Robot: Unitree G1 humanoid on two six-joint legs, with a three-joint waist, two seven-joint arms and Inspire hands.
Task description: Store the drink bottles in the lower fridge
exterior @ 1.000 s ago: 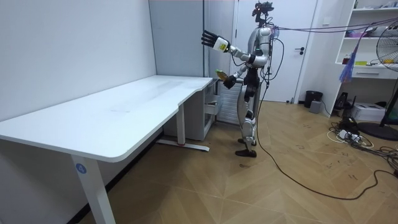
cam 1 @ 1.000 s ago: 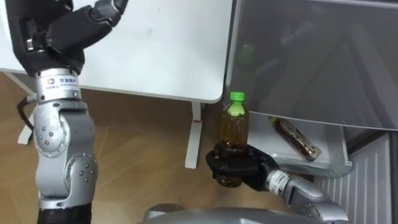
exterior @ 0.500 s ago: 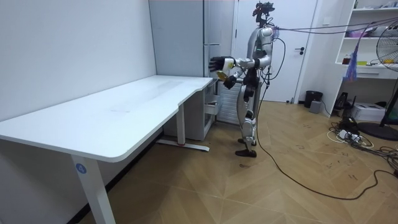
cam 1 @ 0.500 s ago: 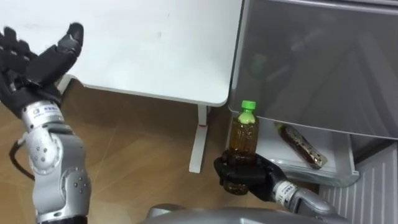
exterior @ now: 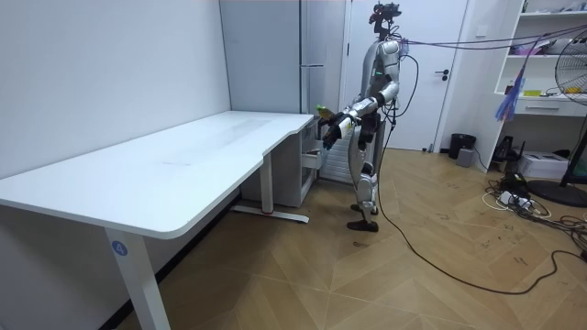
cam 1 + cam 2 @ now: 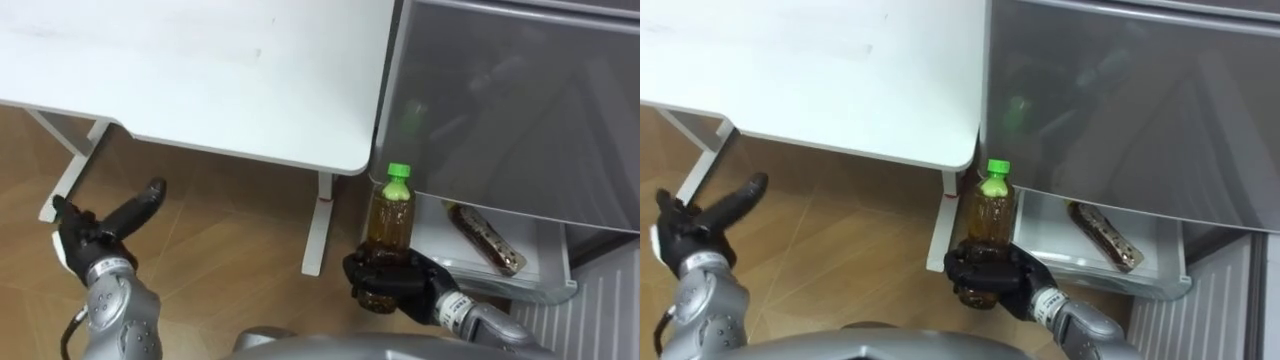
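The right hand [image 6: 388, 285] clasped the bottle [image 6: 392, 212] upright by its base, just left of the open fridge drawer [image 6: 556, 262], where another bottle [image 6: 482, 236] lay flat. The left hand [image 6: 98, 238] hung slack, well apart.

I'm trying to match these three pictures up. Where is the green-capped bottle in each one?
Left eye view: the bottle stands low centre, upright in the right hand, before the open fridge drawer.
Right eye view: bottle low centre, slightly further left.
Room view: bottle a small speck in front of the robot, upper centre.
Shared landmark: the white table, its rounded corner near the bottle.
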